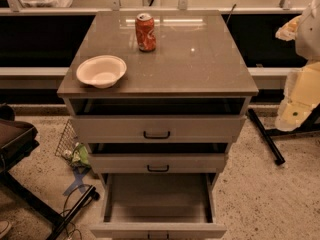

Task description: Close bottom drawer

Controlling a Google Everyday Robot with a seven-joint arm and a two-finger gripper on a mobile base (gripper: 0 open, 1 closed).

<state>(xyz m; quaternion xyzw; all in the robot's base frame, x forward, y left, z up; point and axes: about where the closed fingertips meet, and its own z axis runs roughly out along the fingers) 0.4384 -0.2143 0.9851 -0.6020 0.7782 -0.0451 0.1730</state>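
The bottom drawer (157, 199) is the lowest of three pale drawers in the cabinet (157, 59). It is pulled far out toward me, its wide shallow tray looks empty, and its flat front (157, 230) with a black bar handle sits at the bottom edge of the camera view. The middle drawer (157, 163) and the top drawer (157, 129) stand slightly out. My pale arm comes in at the right edge, and the gripper (292, 115) hangs there, to the right of the cabinet at top-drawer height, apart from all drawers.
A red soda can (145, 32) and a white bowl (101, 71) stand on the cabinet top. A dark chair (15, 139), a wire basket (67, 139) and cables (75, 204) lie on the floor at left. A black bar (265, 136) lies at right.
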